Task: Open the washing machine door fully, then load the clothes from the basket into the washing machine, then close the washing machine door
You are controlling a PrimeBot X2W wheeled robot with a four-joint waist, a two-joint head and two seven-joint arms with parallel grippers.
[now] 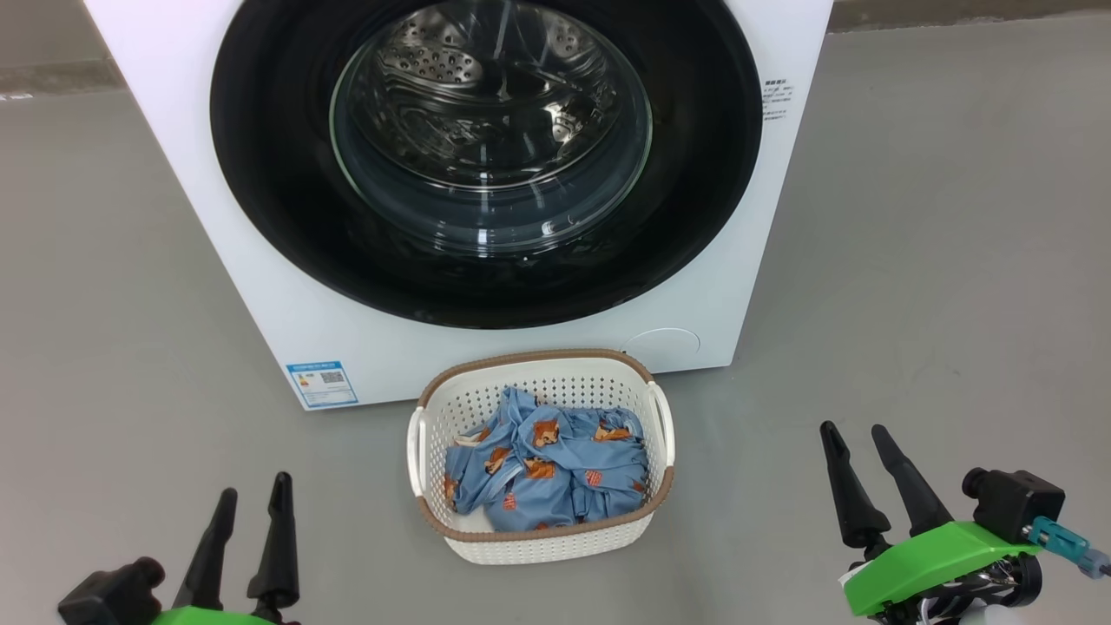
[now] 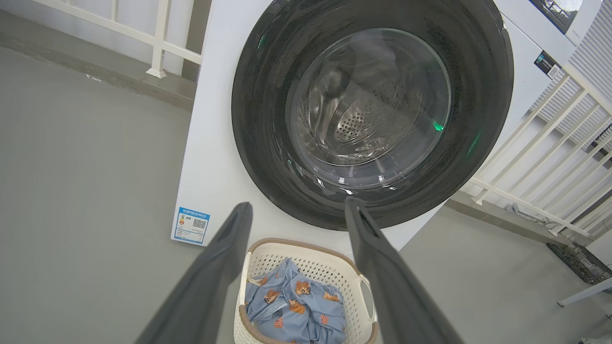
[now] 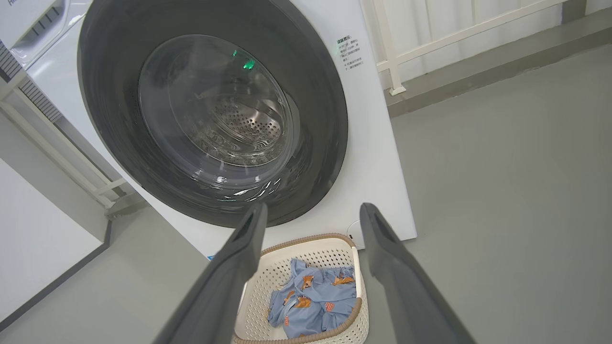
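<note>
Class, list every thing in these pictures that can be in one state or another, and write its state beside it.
Washing machine door: shut.
Drum: empty, as far as the glass lets you see.
Basket: upright on the floor, loaded.
Clothes: crumpled inside the basket.
Left tool: open, holding nothing.
Right tool: open, holding nothing.

Nothing legible: blue QR sticker [image 1: 322, 384] on the washing machine [image 1: 391, 347] ahead of the left claw [image 1: 256, 486], small printed notice [image 1: 777, 100] beyond the right claw [image 1: 853, 430], both too fine.
</note>
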